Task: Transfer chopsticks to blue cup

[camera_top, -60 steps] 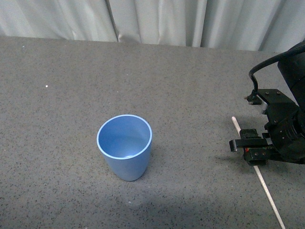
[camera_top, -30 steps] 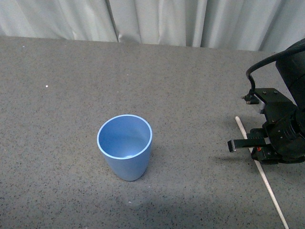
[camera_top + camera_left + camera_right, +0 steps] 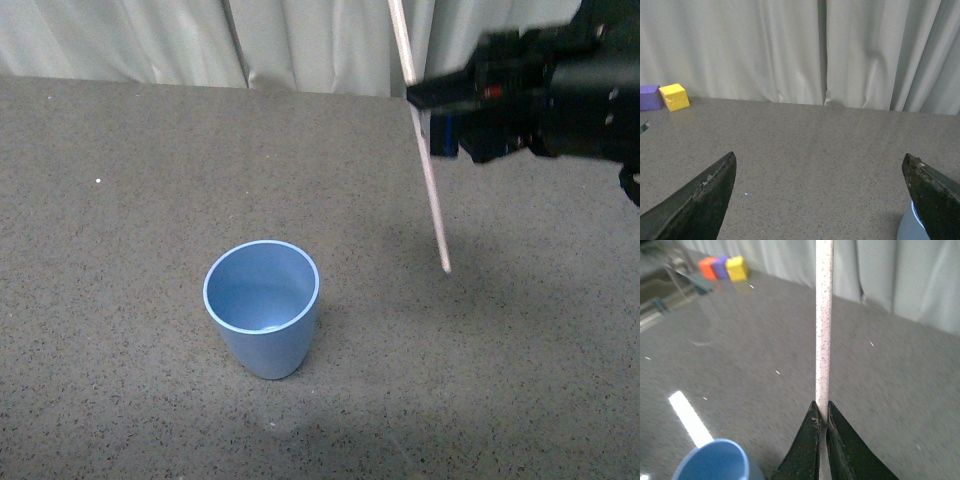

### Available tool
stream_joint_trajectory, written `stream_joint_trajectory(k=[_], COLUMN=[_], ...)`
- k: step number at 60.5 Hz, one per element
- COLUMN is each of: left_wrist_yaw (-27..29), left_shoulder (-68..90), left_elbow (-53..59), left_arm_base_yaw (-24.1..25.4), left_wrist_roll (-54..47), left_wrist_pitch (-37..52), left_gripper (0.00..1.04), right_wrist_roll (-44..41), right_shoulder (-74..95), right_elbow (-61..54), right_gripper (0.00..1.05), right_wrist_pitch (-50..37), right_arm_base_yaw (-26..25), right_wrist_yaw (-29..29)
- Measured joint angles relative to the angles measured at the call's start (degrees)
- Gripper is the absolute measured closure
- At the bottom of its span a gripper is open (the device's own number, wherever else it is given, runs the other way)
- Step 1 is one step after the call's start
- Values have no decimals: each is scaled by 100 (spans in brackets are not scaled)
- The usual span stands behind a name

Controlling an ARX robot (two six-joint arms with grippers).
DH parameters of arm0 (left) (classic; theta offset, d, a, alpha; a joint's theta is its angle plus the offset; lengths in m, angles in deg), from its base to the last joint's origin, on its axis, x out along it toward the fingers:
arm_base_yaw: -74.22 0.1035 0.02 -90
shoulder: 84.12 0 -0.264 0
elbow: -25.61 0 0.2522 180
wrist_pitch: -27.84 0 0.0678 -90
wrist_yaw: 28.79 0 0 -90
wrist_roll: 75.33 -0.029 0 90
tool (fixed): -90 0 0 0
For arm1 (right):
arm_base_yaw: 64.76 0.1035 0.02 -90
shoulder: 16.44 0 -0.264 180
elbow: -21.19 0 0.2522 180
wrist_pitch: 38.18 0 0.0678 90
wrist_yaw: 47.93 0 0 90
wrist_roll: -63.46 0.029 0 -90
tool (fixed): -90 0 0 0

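One chopsticks [image 3: 432,200] stick pinched in your right gripper [image 3: 432,112], jaws closed on it, held near-upright, tip down, clear of surface [image 3: 120,200], ready for dropping into blue cup [image 3: 262,305], well apart toward left. Your left gripper [image 3: 818,157] gapes wide, empty.

left hand [image 3: 818,156]: fingers wide apart | right hand [image 3: 424,100]: raised high, fingers pinched on the chopsticks [image 3: 431,190]
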Motion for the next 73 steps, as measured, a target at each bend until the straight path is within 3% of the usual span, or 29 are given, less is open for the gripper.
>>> stream_joint_trajectory(k=[24, 40, 73], left_wrist_yaw=[0, 0, 0], left_shoulder=[0, 0, 0], left_elbow=[0, 0, 0], left_arm_base_yaw=[0, 0, 0], left_wrist_roll=[0, 0, 0], left_wrist_pitch=[0, 0, 0], left_gripper=[7, 7, 7], right_wrist_roll=[354, 264, -42], right_shoulder=[107, 802, 1473], right_elbow=[588, 846, 448], right_gripper=[104, 104, 104], right_wrist_pitch=[0, -87, -885], right_arm_base_yaw=[713, 1012, 1091], right_wrist_yaw=[962, 1071, 789])
